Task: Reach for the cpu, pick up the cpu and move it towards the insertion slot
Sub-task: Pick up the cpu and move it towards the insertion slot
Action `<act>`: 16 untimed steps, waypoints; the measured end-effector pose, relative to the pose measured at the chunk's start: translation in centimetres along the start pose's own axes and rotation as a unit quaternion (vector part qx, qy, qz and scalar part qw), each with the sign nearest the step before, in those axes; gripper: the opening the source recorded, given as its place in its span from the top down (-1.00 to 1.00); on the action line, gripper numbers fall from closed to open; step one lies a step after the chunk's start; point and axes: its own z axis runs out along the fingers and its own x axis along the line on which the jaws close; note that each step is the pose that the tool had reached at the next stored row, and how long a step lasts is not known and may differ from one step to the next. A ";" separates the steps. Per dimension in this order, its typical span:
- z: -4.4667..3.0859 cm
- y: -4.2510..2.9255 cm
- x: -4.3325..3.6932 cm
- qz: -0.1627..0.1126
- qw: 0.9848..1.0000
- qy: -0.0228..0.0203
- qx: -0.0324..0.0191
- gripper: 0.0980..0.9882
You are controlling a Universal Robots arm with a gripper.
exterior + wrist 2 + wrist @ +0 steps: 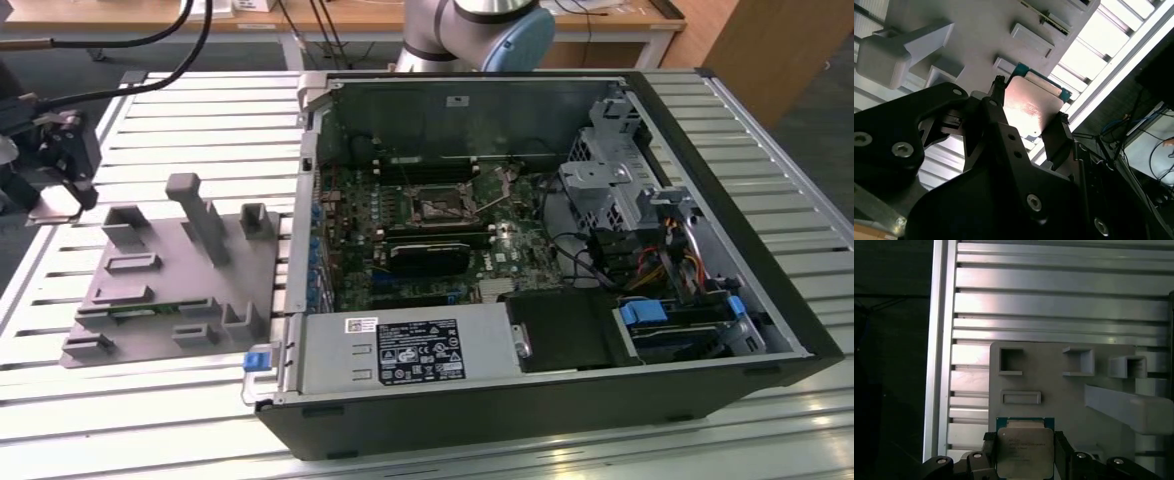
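The cpu, a flat square chip with a silvery top and a teal rim, sits between my gripper's black fingers; the gripper is shut on it. In the second wrist view the cpu hangs in the gripper above the grey plastic tray. In the exterior view the gripper is at the far left, beyond the tray. The insertion slot, a small dark square socket with a metal frame, lies on the motherboard inside the open computer case.
The tray carries upright grey posts and a narrow green circuit strip. The slatted metal table ends just beside the gripper. Case walls, a drive cage and cables surround the motherboard.
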 end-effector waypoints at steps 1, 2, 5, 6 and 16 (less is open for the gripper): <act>-0.17 0.01 0.00 0.000 1.000 0.000 0.000 0.00; -0.35 0.01 0.00 0.000 1.000 0.000 0.000 0.00; -0.91 0.04 0.00 0.000 1.000 0.000 0.000 0.00; -1.08 0.05 0.00 0.000 1.000 0.000 0.000 0.00; -3.35 0.15 0.00 0.000 1.000 0.000 0.000 0.00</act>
